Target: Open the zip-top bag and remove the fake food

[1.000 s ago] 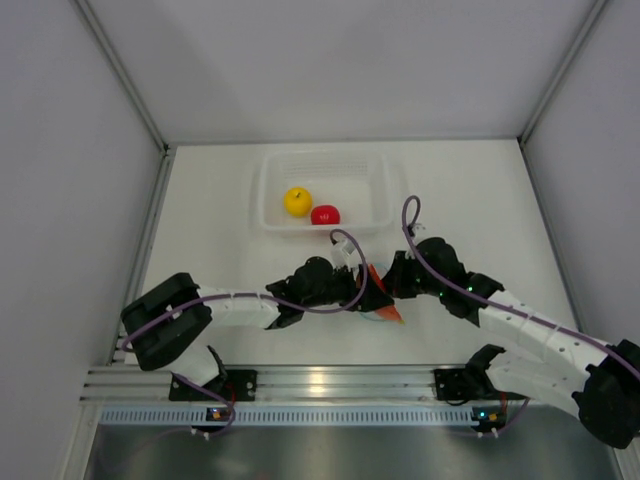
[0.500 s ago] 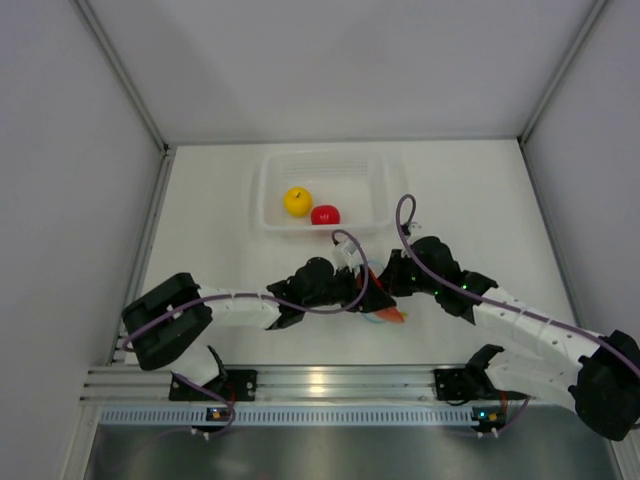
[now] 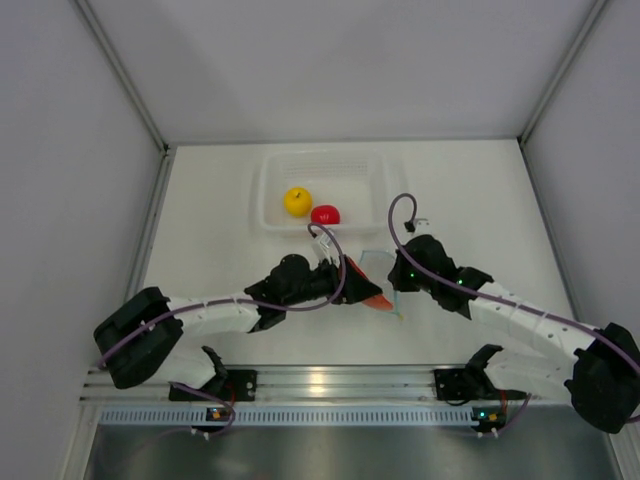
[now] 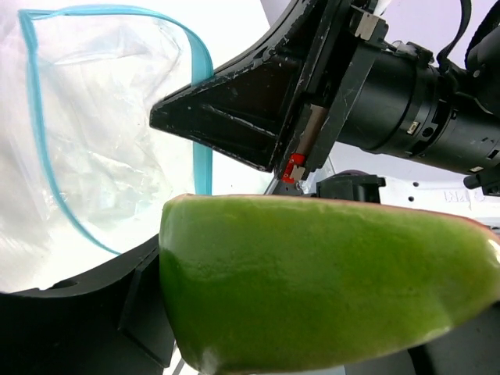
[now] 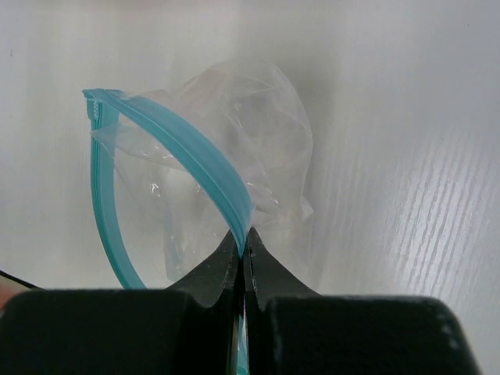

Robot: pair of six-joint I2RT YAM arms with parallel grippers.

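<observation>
Bag (image 5: 234, 180) is sitting mid-table, a little toward the near edge and right of centre, with its mouth gaping: the zip strip (image 5: 183, 156) is standing open in a loop. Nothing is showing through the clear plastic, so it is looking emptied.

Right tool (image 5: 243, 254) is pinching the strip, jaws closed tight on it, and holding the mouth up. Left tool (image 3: 348, 284) is gripping the watermelon slice just beside the bag on its left, outside the plastic; the slice's green rind is filling much of the left wrist view.

Yellow fruit (image 3: 297, 201) and red fruit (image 3: 325, 214) are lying in the tray (image 3: 385, 180) toward the far edge of the table (image 3: 210, 230).

Judging progress: opening is done and all three pieces are out. Only setting down the watermelon slice, likely in the tray, is remaining.
</observation>
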